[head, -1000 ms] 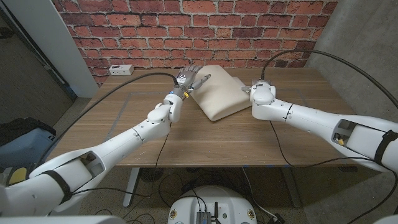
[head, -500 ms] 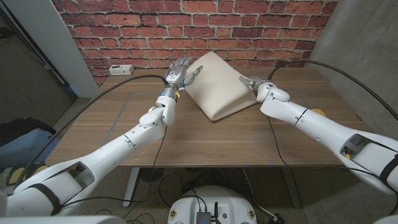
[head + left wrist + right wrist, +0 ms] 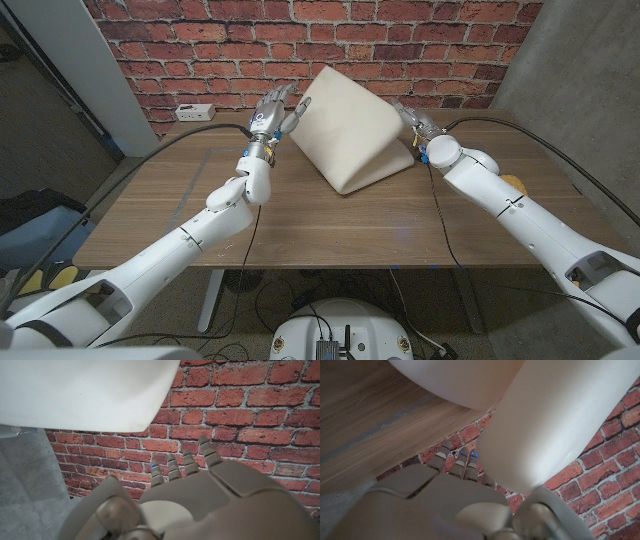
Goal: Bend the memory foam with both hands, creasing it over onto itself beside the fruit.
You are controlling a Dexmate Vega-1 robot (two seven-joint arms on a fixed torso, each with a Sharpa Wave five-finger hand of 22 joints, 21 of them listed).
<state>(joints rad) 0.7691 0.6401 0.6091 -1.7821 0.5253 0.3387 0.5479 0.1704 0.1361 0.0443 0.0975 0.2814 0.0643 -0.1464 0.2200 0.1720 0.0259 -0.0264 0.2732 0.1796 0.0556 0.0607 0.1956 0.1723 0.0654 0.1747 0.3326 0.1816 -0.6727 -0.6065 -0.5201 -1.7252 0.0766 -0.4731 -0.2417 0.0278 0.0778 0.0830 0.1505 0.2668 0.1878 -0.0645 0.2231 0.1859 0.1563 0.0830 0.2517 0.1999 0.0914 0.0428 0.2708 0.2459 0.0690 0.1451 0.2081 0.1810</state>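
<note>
The cream memory foam (image 3: 352, 125) stands tilted, its near edge on the table and its far edge raised toward the brick wall. My left hand (image 3: 272, 110) is at the foam's left upper edge, fingers spread, its fingertips just short of it. In the left wrist view the foam (image 3: 75, 390) hangs beyond the left hand (image 3: 200, 495), apart from its fingertips. My right hand (image 3: 416, 124) is at the foam's right edge. In the right wrist view the foam (image 3: 555, 415) runs between the thumb and fingers of the right hand (image 3: 440, 495). A yellow fruit (image 3: 512, 182) peeks out behind my right forearm.
The wooden table (image 3: 200, 200) backs onto a brick wall. A white box lies at its far left edge. Black cables run along both arms, across the table's far left and over its right side.
Both hands have moved up and apart, and the foam's far edge has risen from flat on the table to steeply tilted.
</note>
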